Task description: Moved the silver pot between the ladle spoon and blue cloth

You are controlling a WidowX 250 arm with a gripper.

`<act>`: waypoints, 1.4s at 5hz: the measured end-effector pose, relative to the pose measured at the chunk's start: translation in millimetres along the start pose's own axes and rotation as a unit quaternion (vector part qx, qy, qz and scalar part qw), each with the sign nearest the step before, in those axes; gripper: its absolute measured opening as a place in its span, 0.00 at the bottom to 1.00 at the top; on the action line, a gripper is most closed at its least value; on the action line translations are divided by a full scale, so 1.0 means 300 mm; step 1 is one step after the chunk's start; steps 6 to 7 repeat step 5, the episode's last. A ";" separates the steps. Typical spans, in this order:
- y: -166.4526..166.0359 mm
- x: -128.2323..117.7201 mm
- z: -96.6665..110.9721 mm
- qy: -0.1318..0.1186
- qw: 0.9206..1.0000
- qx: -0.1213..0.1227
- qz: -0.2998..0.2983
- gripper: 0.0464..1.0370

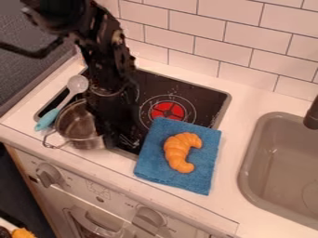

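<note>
The black gripper point(116, 128) hangs down at the right side of the silver pot point(76, 122), hiding part of its rim and wall. Upright, the pot stands at the stove's front left, with a wire handle toward the lower left. Along its upper left side lies the ladle spoon point(57, 108), its turquoise handle toward the front and its grey bowl toward the back. The blue cloth point(151, 160) lies to the right of the gripper, over the stove's front right edge and the counter.
An orange croissant point(178, 152) rests on the blue cloth. Behind it, the black stovetop point(202, 95) has a red burner mark point(168, 110). A grey sink point(279, 162) with a dark faucet point(312, 115) is at the right. A white tiled wall point(214, 42) stands behind the counter.
</note>
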State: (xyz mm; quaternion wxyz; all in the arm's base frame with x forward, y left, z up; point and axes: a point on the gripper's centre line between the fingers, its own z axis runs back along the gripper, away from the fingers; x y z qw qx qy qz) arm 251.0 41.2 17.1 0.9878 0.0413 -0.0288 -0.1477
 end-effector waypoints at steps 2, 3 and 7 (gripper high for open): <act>-0.012 -0.009 -0.013 0.012 1.000 -0.014 0.001 0.56; 0.014 -0.008 0.073 -0.020 0.999 -0.015 0.022 0.86; 0.039 -0.034 0.133 -0.035 0.998 -0.018 0.044 0.97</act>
